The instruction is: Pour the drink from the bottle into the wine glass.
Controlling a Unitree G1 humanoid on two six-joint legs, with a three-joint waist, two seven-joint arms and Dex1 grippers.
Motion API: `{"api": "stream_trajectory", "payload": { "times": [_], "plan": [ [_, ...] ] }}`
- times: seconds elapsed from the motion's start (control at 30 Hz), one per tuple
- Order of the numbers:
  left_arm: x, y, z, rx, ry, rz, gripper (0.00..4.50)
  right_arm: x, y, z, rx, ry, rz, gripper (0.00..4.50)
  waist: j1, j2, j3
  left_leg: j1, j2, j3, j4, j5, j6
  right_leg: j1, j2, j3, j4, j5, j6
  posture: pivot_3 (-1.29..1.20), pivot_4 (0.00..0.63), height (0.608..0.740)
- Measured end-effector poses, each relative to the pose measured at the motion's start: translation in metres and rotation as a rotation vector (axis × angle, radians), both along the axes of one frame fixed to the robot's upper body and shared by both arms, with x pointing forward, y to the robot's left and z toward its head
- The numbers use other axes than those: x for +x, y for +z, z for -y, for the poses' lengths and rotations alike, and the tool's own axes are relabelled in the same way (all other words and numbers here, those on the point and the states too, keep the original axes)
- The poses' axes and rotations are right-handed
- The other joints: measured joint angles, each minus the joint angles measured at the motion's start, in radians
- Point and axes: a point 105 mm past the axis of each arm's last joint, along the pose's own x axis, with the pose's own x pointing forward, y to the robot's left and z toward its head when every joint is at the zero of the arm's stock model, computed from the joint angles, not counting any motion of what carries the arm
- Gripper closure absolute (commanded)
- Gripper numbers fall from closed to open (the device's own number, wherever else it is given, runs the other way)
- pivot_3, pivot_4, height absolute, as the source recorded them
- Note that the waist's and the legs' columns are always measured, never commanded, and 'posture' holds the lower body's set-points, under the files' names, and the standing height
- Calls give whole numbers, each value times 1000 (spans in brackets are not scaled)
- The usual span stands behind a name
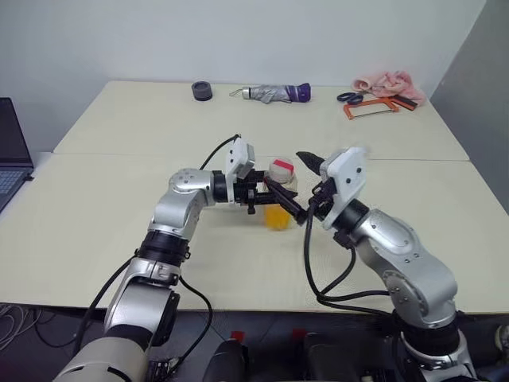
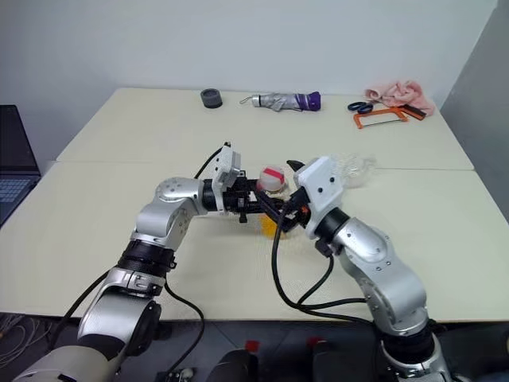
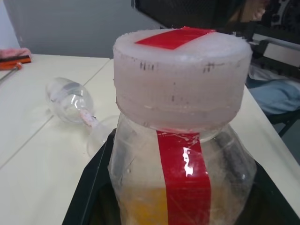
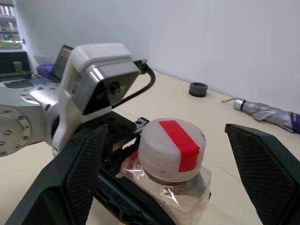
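Observation:
My left gripper (image 1: 266, 196) is shut on the bottle (image 1: 280, 195), holding it upright above the middle of the table. The bottle is clear plastic with a red strip and a pinkish-white cap (image 4: 172, 147). The orange drink (image 1: 277, 216) fills its lower part. My right gripper (image 4: 165, 130) is open, one black finger (image 4: 79, 178) on each side of the cap and neither touching it. The wine glass (image 3: 70, 99) lies on its side on the table behind the bottle, and the same wine glass (image 2: 355, 167) shows past my right wrist.
Along the far edge of the table (image 1: 95, 231) lie a black tape roll (image 1: 202, 91), a folded grey and purple umbrella (image 1: 274, 93), scissors (image 1: 350, 97), an orange frame (image 1: 370, 107) and a pink cloth (image 1: 386, 81). A laptop (image 1: 12, 151) sits at the left.

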Motion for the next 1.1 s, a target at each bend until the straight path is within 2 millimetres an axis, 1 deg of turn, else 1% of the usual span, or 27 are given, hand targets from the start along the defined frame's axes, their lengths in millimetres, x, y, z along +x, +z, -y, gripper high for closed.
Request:
{"api": "stream_trajectory", "payload": {
  "times": [0.2, 0.47, 0.53, 0.57, 0.73, 0.87, 0.97, 1.03, 1.1],
  "plan": [
    [1, -6, -1, 18, -5, 5, 2658, 5, -4, -2, 14, -23, -20, 207, -1, 0, 0, 0, 0, 0, 0, 0, 1, 0, 1, 0, 0, 0, 0, 0, 150, 740],
    [1, -6, -1, 26, -7, 24, 2658, 13, -12, -3, 13, -37, -59, 207, -2, 0, 0, 0, 0, 0, 0, 0, 1, 0, 1, 0, 0, 0, 0, 0, 150, 740],
    [1, -6, -1, 27, -8, 31, 2658, 14, -13, -3, 13, -33, -61, 576, -3, 0, 0, 0, 0, 0, 0, 0, 1, 0, 1, 0, 0, 0, 0, 0, 150, 740],
    [1, -6, -1, 29, -8, 34, 2658, 14, -13, -4, 15, -31, -61, 841, -4, 0, 0, 0, 0, 0, 0, 0, 1, 0, 1, 0, 0, 0, 0, 0, 150, 740],
    [1, -5, -2, 28, -4, 40, 2658, 12, -12, -8, 22, 0, -54, 2600, -7, 0, 0, 0, 0, 0, 0, 0, 1, 0, 1, 0, 0, 0, 0, 0, 150, 740],
    [1, -5, -2, 27, -6, 42, 2659, 12, -13, -9, 19, 42, -42, 2629, -7, 0, 0, 0, 0, 0, 0, 0, 1, 0, 1, 0, 0, 0, 0, 0, 150, 740],
    [-2, -5, -3, 36, -28, 45, 2662, 10, -14, -9, -20, 147, -22, 2629, -8, 0, 0, 0, 0, 0, 0, 0, 1, 0, 1, 0, 0, 0, 0, 0, 150, 740],
    [-4, -5, -5, 43, -46, 46, 2666, 10, -14, -8, -62, 230, -5, 2629, -9, 0, 0, 0, 0, 0, 0, -1, 1, 0, 1, 0, 0, 0, 0, 0, 150, 740],
    [-7, -6, -11, 69, -71, 41, 2668, 16, -11, -7, -195, 417, -15, 2629, -15, 2, 1, 1, -1, 2, 0, 0, 1, 0, 1, 1, 0, 0, 1, 0, 150, 740]
  ]
}}
